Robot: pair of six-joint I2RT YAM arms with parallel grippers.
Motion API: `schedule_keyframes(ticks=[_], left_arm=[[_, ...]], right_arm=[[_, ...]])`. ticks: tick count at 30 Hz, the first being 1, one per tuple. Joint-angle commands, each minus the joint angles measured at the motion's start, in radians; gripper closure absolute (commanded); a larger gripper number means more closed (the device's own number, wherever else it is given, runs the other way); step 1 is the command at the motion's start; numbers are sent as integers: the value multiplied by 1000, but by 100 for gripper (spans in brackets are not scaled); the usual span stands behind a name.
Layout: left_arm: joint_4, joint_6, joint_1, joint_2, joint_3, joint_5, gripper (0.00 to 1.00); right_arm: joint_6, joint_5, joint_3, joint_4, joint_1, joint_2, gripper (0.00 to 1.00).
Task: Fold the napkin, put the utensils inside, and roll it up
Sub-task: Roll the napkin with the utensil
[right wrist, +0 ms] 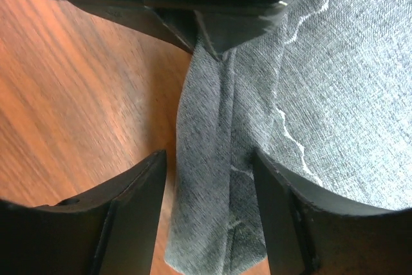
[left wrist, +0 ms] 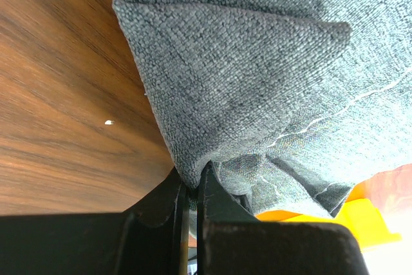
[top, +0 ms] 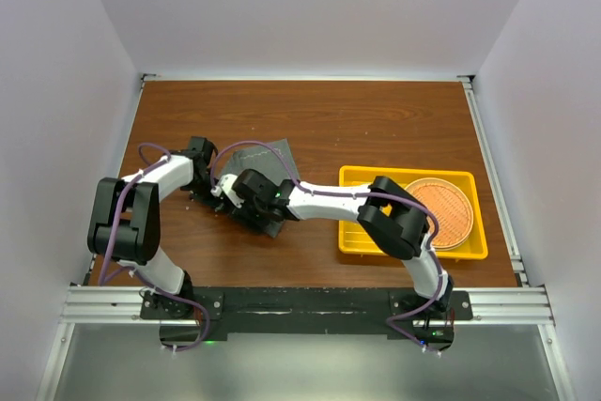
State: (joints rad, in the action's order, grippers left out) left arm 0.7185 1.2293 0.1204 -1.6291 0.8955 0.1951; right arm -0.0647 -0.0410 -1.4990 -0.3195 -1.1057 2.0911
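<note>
The dark grey napkin [top: 280,162] lies crumpled left of the table's middle. In the left wrist view a bunched fold of the napkin [left wrist: 257,82] is pinched between the jaws of my left gripper [left wrist: 193,181], which is shut on it. My right gripper [right wrist: 209,159] stands open astride a narrow folded strip of the napkin [right wrist: 212,159]; one finger sits apart from the cloth, the other against it. In the overhead view my left gripper [top: 214,188] and right gripper [top: 235,202] meet at the napkin's left edge. The utensils are out of view.
A yellow tray [top: 357,176] sits at the right and holds a round woven orange-brown mat [top: 441,211]; the right arm's elbow hangs over the tray's left part. The tray's corner [left wrist: 360,223] shows behind the cloth in the left wrist view.
</note>
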Motion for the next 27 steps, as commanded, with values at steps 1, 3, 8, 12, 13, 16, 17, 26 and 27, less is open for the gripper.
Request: schedule_keyframes(ticks=[1, 3, 8, 12, 13, 16, 17, 26, 27], left_arm=[[47, 2, 4, -12, 20, 12, 100], [45, -2, 4, -9, 23, 10, 100], [-54, -83, 1, 3, 19, 35, 100], [-207, -192, -17, 92, -9, 27, 63], [-232, -208, -24, 113, -16, 27, 56], [-251, -293, -48, 169, 0, 7, 44], [-246, -336, -51, 179, 25, -3, 42], [-390, -452, -62, 285, -1, 137, 43], [-443, -449, -58, 287, -19, 162, 45]], right_arm=[[6, -76, 31, 103, -19, -6, 49], [48, -82, 26, 97, -19, 0, 73], [140, 62, 59, 100, 24, -8, 92], [207, 269, 80, 109, 96, 9, 100], [218, 314, 74, 100, 115, 18, 100], [304, 469, 80, 109, 197, 41, 100], [327, 556, 83, 117, 214, 49, 100], [640, 1022, 39, 194, 382, 228, 100], [666, 1058, 22, 206, 391, 240, 100]])
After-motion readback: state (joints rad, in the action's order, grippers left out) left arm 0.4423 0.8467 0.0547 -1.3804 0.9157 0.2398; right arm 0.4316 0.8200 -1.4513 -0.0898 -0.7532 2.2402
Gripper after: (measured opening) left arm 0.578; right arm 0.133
